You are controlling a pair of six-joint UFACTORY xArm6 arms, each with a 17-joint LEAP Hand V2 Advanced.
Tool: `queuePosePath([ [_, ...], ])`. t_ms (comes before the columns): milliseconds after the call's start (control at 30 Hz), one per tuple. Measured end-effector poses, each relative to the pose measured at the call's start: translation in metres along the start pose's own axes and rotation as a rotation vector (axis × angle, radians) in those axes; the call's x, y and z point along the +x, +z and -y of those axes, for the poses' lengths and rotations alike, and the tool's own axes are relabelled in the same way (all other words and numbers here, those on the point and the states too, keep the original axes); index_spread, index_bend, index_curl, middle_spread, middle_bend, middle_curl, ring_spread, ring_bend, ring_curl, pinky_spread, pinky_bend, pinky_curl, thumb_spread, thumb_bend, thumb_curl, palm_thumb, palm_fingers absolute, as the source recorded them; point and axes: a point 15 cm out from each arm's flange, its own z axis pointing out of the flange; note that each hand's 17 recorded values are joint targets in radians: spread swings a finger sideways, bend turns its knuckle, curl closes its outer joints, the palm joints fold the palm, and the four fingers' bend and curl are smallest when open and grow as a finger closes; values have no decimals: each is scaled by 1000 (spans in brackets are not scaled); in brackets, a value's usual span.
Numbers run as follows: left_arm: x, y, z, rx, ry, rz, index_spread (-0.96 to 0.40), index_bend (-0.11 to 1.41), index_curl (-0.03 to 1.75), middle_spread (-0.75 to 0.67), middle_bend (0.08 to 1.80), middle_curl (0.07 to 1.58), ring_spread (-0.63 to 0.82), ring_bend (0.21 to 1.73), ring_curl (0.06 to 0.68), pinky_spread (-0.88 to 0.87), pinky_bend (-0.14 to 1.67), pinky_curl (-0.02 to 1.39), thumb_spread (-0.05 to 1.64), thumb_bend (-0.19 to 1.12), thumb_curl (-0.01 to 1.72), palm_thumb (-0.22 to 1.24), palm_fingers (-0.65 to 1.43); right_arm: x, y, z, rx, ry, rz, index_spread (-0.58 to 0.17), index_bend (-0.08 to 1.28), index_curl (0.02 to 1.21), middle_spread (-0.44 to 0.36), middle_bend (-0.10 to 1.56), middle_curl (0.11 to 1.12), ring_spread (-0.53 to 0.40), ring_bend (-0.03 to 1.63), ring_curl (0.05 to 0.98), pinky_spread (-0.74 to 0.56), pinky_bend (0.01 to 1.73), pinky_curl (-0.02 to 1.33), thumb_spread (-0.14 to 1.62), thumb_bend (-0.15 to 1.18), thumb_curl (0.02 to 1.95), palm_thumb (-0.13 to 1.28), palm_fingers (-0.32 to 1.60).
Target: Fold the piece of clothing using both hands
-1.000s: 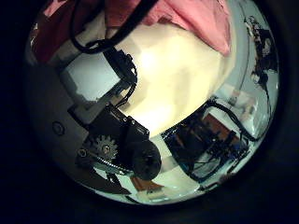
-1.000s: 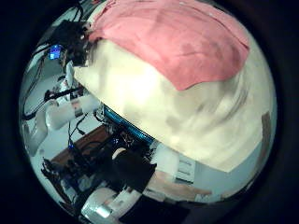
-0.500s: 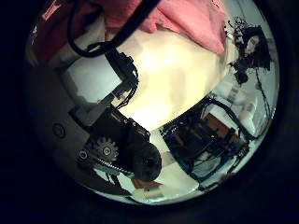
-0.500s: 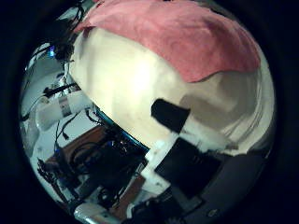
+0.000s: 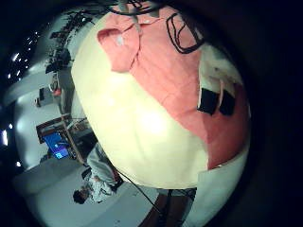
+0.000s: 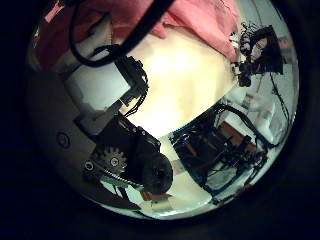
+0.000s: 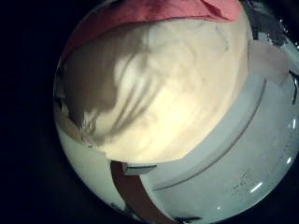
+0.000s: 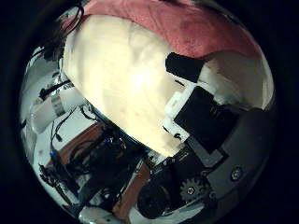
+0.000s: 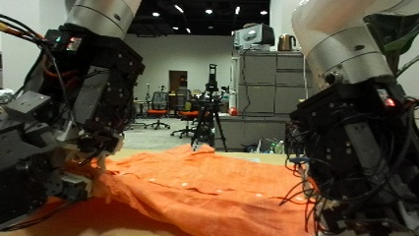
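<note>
While both arms hang down from above, my left hand (image 9: 59,138) and right hand (image 9: 354,162) sit low at either side of the orange garment (image 9: 209,192), which lies rumpled on the table (image 5: 142,132). Finger state: can't tell for either. Versus 0.5 s ago, my right palm view has changed a lot.

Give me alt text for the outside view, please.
An orange garment lies rumpled across the table, close to the camera. The left hand and the right hand hang down at either side of it, with an office room behind.
</note>
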Motion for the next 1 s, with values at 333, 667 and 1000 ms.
queuePosePath([
  [333,6,-8,-27,-32,13,-20,-735,243,1305,-599,810,1099,-464,1281,543,-658,1125,626,890,-24,590,814,1061,9,-22,19,131,42,-35,-389,757,715,-213,945,683,-281,1078,535,-444,1050,525,1068,1,411,953,1355],
  [667,12,-19,-49,-55,26,-49,-734,205,1349,-616,801,1109,-468,1270,540,-659,1117,625,888,-24,594,814,1076,18,-59,-9,183,88,-43,-323,935,819,-153,1156,738,-244,1245,627,-330,1223,643,1218,-1,425,1000,1203],
  [1000,9,-46,-68,-48,24,-57,-731,198,1374,-629,795,1110,-472,1263,539,-658,1119,619,892,-25,592,800,1095,20,-118,-35,274,113,-64,-288,998,843,-131,1228,727,-223,1287,653,-289,1253,682,1218,-5,464,1064,1182],
])
